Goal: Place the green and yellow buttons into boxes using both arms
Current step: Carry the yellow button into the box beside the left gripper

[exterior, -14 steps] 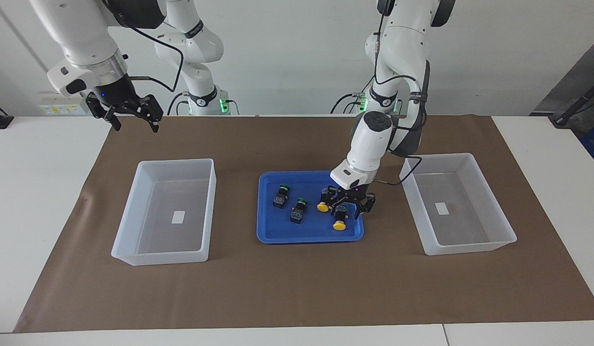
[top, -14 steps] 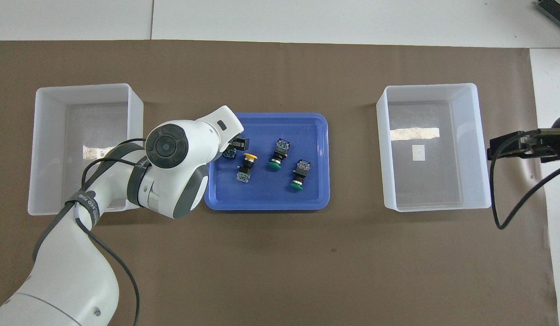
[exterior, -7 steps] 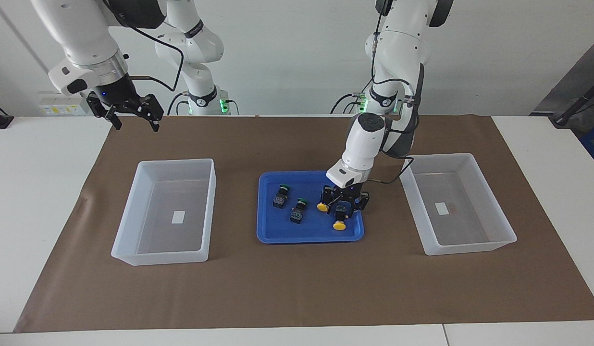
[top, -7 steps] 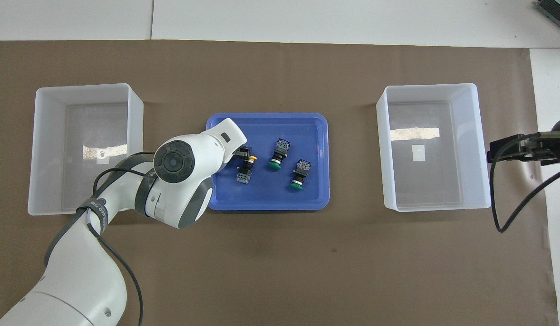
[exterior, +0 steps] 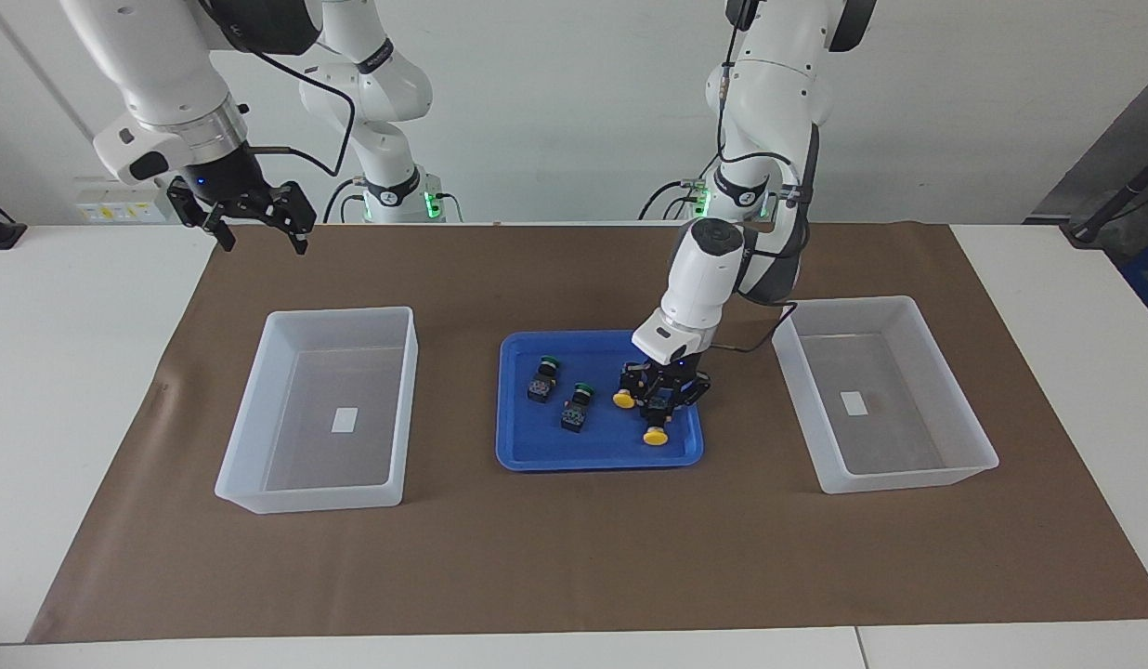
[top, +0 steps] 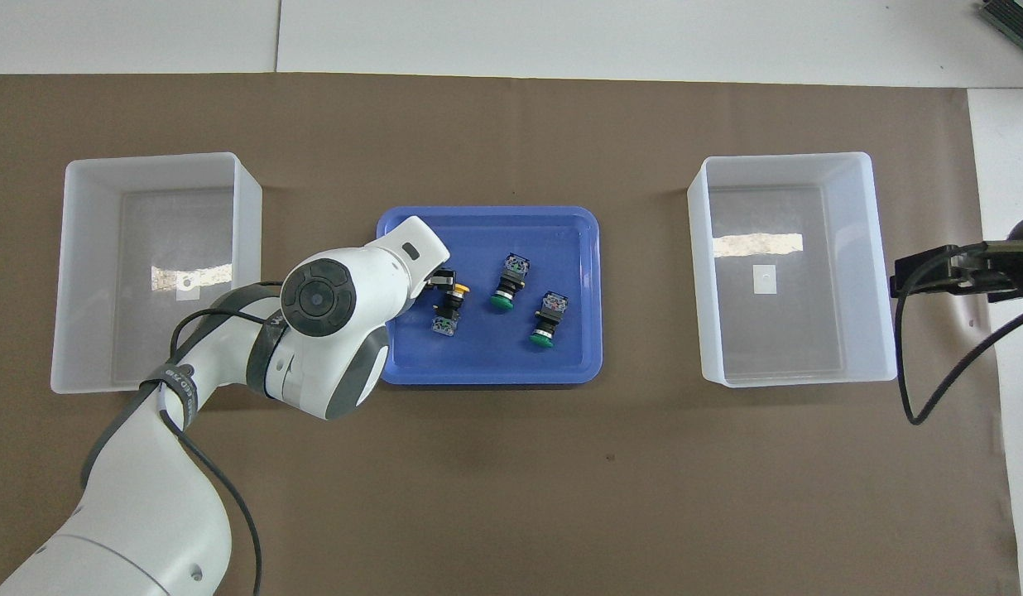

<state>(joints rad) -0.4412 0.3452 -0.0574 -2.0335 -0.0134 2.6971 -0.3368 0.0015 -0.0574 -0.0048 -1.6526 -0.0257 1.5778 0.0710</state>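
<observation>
Paper mat [exterior: 574, 557], brown, covers the middle of the table and carries everything else. Two clear plastic boxes sit on it, one toward the right arm's end [exterior: 258, 446] and one toward the left arm's end [exterior: 973, 437]; neither holds a button. Between them lies the blue tray [exterior: 537, 455], where all four buttons rest.

The left arm reaches down into the tray, and the left gripper [exterior: 665, 398] is closed on the black body of a yellow button [exterior: 657, 434], the one lying farther from the robots and toward the left arm's end of the tray; in the overhead view the arm hides it. Just beside it, nearer the robots, lies the second yellow button [exterior: 623, 400]. The two green buttons, one [exterior: 542, 376] nearer the robots than the other [exterior: 576, 407], lie toward the right arm's end of the tray.

The right gripper [exterior: 258, 218] waits raised above the right arm's end of the mat, jaws wide and empty.

Handling, as a judgement: each button looks light, rigid and hard-cased, with a smooth cap that could slip or roll. The flat sides of the blocky body offer the surest hold; the mushroom cap is better left free. Close neighbours may be nudged during lifting.
</observation>
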